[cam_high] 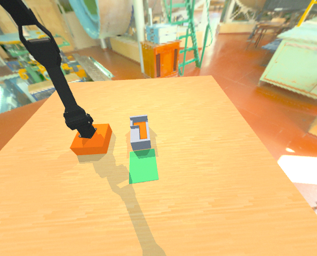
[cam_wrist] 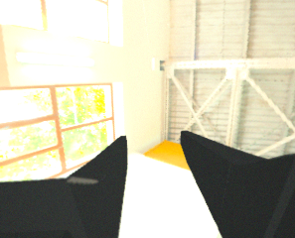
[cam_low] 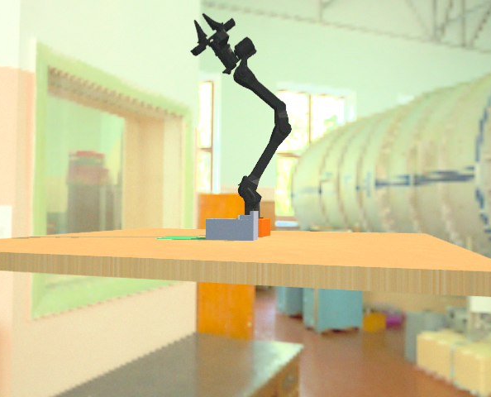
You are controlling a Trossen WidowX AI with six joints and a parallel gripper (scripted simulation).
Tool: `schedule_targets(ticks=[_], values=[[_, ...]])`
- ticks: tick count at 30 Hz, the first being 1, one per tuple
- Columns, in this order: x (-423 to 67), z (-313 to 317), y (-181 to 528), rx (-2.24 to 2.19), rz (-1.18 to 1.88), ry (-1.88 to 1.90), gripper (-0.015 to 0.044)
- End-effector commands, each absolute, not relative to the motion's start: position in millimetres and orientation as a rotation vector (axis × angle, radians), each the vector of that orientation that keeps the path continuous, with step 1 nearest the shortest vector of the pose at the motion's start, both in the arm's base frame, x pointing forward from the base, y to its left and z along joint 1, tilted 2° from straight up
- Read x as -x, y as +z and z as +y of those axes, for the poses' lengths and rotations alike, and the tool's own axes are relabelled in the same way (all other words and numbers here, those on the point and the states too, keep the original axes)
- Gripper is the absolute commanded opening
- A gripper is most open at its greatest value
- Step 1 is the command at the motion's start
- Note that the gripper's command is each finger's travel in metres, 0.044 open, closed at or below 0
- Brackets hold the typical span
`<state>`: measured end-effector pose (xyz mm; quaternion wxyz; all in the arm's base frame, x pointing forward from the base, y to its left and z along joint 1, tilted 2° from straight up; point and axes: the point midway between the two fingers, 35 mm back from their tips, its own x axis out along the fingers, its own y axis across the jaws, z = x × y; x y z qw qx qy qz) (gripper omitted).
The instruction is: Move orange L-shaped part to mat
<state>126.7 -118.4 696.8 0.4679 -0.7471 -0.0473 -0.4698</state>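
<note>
The orange L-shaped part [cam_high: 143, 131] lies flat in the pocket of the grey tray [cam_high: 141, 145] [cam_low: 228, 229]. Its L-shaped end is at the tray's far end in the top view, by the raised walls. The green mat [cam_high: 143, 170] [cam_low: 179, 237] lies beside the tray's near end, with nothing on it. My gripper [cam_low: 199, 17] [cam_wrist: 154, 139] is partly open, with nothing between its fingers. It is high above the table, pointing upward, far from the tray; it is out of frame in the top view. The part is hidden behind the tray wall in the exterior view.
The arm stands on an orange base block [cam_high: 100, 144] [cam_low: 264, 227], left of the tray in the top view. The wooden table [cam_high: 197, 165] [cam_low: 344, 251] carries the block, tray and mat. The arm's shadow falls across the table. The wrist view shows only windows, wall and roof beams beyond the fingers.
</note>
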Motion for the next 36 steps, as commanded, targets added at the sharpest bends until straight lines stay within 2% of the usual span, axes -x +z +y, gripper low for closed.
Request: schedule_targets(ticks=[1,10,20,28,36], values=[[-177.1,-146.6,656.7,1.614,-0.106,-0.936,0.018],[-287.4,-147.2,548.1,1.117,-0.005,-0.464,0.018],[-362.8,-80.5,413.5,0.676,0.271,-0.06,0.018],[-369.5,-0.7,303.8,0.393,0.603,0.175,0.018],[-321.3,74.1,200.1,0.22,1.047,0.287,0.018]])
